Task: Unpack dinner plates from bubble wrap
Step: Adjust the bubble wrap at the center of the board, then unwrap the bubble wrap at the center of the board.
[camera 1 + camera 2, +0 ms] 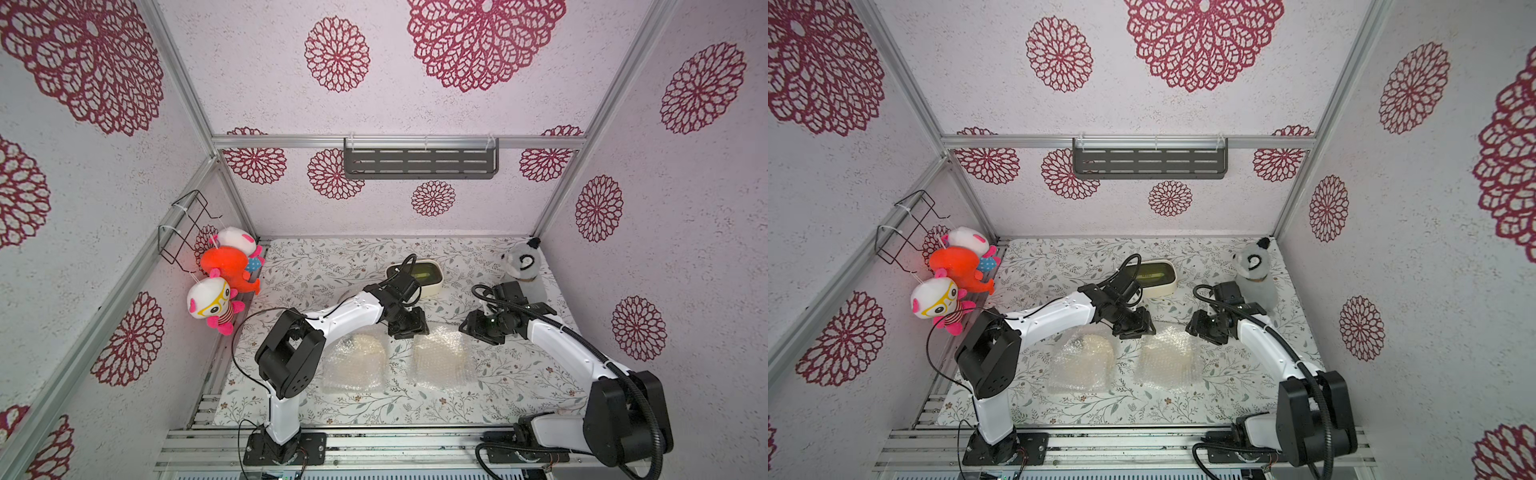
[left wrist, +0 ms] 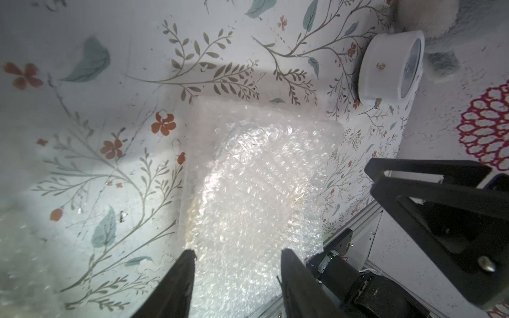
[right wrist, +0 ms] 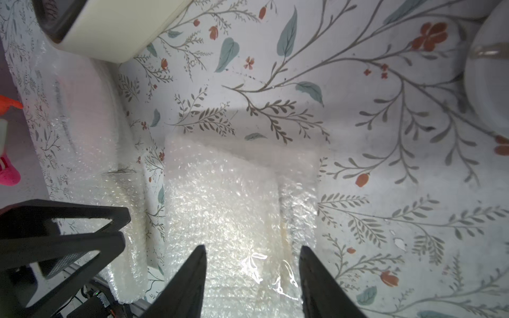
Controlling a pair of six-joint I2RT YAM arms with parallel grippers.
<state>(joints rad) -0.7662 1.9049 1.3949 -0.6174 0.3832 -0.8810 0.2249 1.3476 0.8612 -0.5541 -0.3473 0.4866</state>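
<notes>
- The left tool [image 2: 238, 251] has its two dark fingers [image 2: 179, 283] spread, with nothing pinched between them.
- Through that gap a folded bundle of bubble wrap [image 2: 248, 179] shows, lying flat on the floral table [image 2: 82, 137] just below and ahead of the fingertips. The tips do not touch the wrap.
- The right tool [image 3: 252, 247] is spread in the same way and holds nothing. The same bundle fills the space ahead of its fingers [image 3: 316, 289], seen from the opposite side.
- In both top views this bundle lies between the two tools. Its far edge runs under them, with the left tool over one far corner and the right tool over the other.
- A cream mass shows dimly through the wrap, but its outline is too blurred to make out.
- A second wrapped bundle [image 1: 353, 365] lies flat on the table beside the left tool, on the side away from the right tool and apart from the first bundle.
- Through its wrap shows the rounded cream form of a dinner plate [image 1: 363, 351], with a small dark mark near its rim.
- A small white round clock [image 2: 391, 66] stands on the table near the right tool, with a grey plush animal [image 1: 521, 262] just behind it.
- A cream box with a dark top [image 1: 432, 284] sits just beyond the left tool.
</notes>
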